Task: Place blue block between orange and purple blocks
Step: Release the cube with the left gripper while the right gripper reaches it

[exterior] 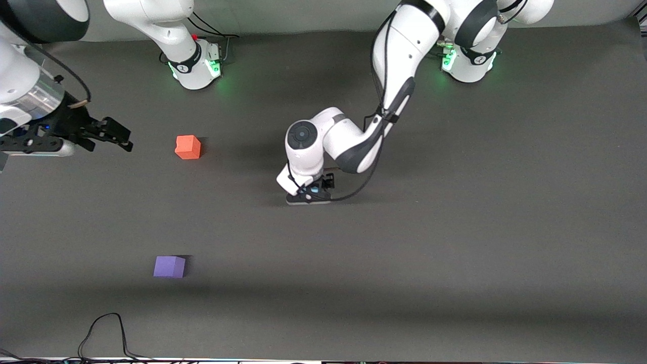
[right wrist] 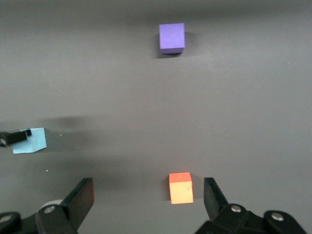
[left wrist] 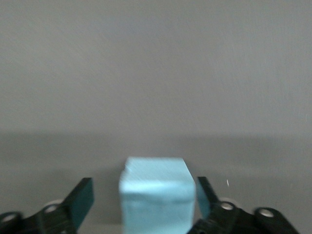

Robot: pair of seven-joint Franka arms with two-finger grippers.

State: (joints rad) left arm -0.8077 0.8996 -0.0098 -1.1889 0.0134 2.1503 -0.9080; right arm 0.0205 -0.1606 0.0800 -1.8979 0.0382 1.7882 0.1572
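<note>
Sky-blue foam-like cube: the blue block (left wrist: 155,195) is above the mat between the fingers of the left gripper (exterior: 312,194), which is a little above the table. The left wrist view shows the jaws spread, with a gap on one side of the cube and the other finger close to its face; whether that finger touches it cannot be told. The gripper is released, not clamped.

The orange block (exterior: 188,147) and the purple block (exterior: 170,266) lie well apart from this gripper, both toward the right arm's end of the table. The orange one is farther from the front camera than the purple one, with open mat between them. The blue block is not in that gap, so the placement is judged not yet done.

Risks from here:
- If the jaws close off-centre, the nearer finger may push the cube and twist it before the grip settles.
- A lift taken with a corner grip could let the cube rotate or drop.
- On set-down, a low approach could nudge either neighbouring cube out of line.

Pose: the left arm reaches from its base out over mid-table, its wrist bent so the fingers point at the mat. The right gripper (exterior: 115,134) waits above the mat beside the orange block, fingers wide apart and holding nothing; its wrist view looks down on the orange block.
</note>
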